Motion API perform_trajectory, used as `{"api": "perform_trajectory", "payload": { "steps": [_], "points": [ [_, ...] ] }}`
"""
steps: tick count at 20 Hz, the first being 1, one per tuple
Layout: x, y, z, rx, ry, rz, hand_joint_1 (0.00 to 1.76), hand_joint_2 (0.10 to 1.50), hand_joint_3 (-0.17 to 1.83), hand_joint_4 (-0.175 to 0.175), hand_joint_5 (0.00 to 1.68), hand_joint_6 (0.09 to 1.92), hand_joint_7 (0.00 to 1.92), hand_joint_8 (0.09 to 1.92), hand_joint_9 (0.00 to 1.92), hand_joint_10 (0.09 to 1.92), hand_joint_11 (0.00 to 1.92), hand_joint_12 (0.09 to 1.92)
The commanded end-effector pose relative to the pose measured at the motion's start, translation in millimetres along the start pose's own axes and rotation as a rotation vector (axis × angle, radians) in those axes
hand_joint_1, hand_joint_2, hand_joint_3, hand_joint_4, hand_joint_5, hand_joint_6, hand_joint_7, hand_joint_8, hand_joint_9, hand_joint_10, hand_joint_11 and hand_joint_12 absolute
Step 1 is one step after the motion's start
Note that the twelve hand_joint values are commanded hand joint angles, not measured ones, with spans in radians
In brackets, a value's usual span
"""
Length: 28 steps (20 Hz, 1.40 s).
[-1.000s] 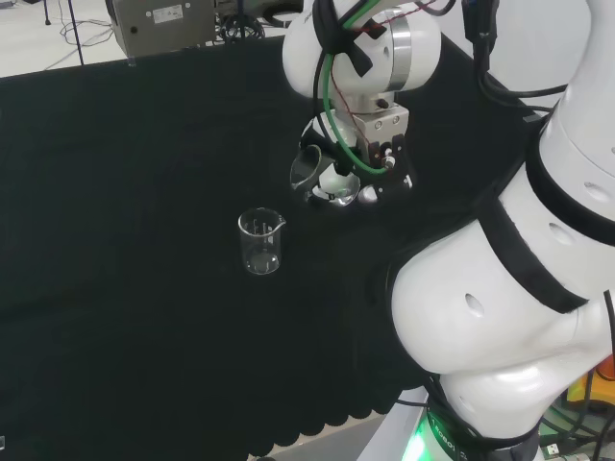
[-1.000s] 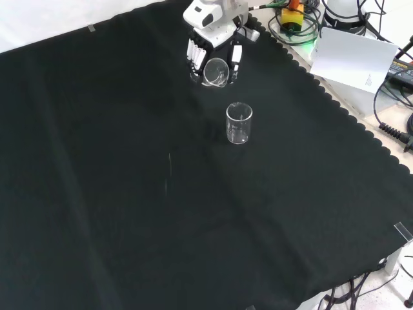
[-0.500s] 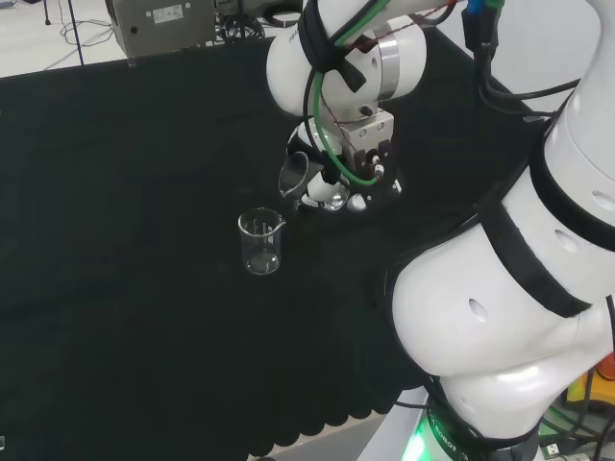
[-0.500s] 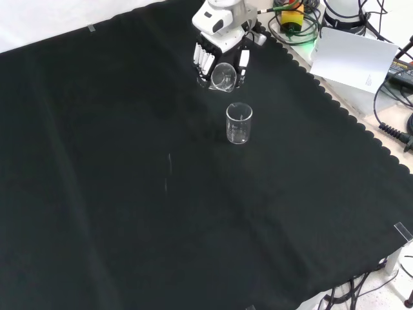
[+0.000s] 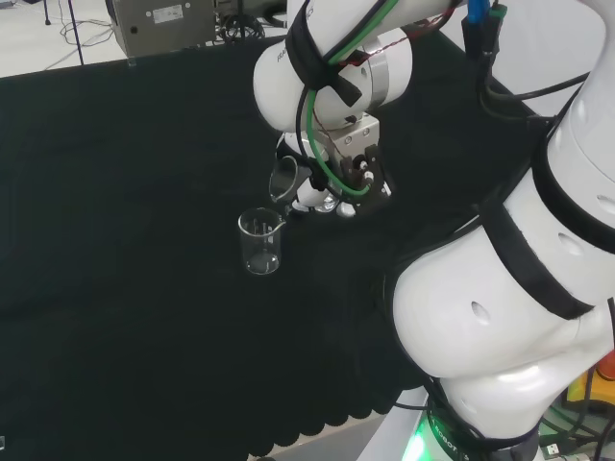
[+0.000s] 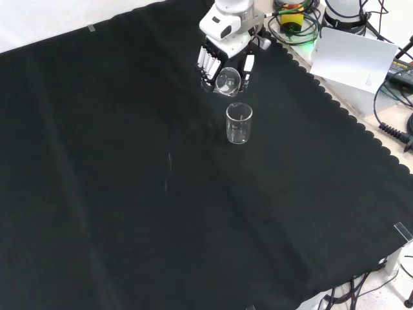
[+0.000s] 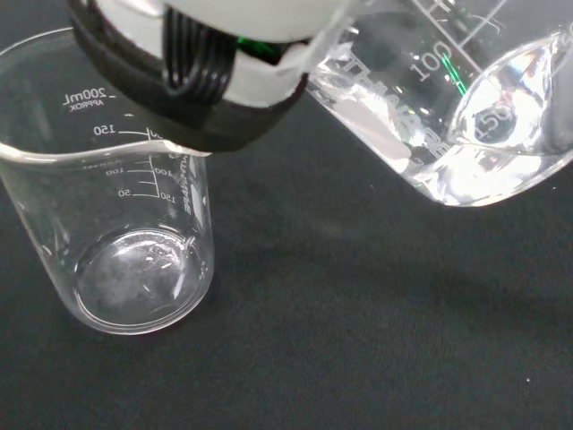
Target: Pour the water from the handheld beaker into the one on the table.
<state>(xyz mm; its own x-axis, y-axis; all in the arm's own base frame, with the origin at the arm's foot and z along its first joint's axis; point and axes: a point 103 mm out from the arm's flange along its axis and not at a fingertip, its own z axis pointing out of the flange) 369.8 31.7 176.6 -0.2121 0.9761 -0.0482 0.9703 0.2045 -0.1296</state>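
Note:
A clear beaker [image 5: 260, 242] [image 6: 239, 123] [image 7: 107, 242] stands upright on the black cloth; the wrist view shows it with nothing visible inside. The hand [image 5: 332, 188] [image 6: 222, 61] is shut on a second clear beaker [image 5: 284, 180] [image 6: 228, 81] [image 7: 466, 107], held tipped over above the cloth. Water pools toward that beaker's base in the wrist view. The held beaker's mouth hangs just right of and above the standing beaker's rim in the head view. In the front view it sits just behind and above the standing beaker.
The arm's big white links [image 5: 509, 279] stand at the head view's right. A white box [image 6: 352, 58], cables and a yellow-green device [image 6: 293, 19] lie beyond the cloth's scalloped edge at the front view's upper right. Bare black cloth [image 6: 129, 194] spreads to the left.
The hand has carried the held beaker leftward in the head view and nearer in the front view, closing on the standing beaker and tipping it further. The standing beaker has not moved.

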Motion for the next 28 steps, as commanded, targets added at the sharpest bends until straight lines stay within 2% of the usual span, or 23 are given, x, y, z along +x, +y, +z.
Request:
{"api": "perform_trajectory", "payload": {
  "steps": [1, 28],
  "points": [
    [8.6, -0.1, 2.1, -0.008, -0.047, -0.016, 1.32, 1.02, -0.17, -0.112, 1.33, 0.35, 1.63, 0.09, 1.45, 0.76, 1.28, 0.89],
    [17.4, 5.0, 2.3, -0.045, -0.233, -0.018, 1.32, 1.02, -0.17, -0.118, 1.31, 0.39, 1.63, 0.09, 1.44, 0.77, 1.27, 0.9]
  ]
}}
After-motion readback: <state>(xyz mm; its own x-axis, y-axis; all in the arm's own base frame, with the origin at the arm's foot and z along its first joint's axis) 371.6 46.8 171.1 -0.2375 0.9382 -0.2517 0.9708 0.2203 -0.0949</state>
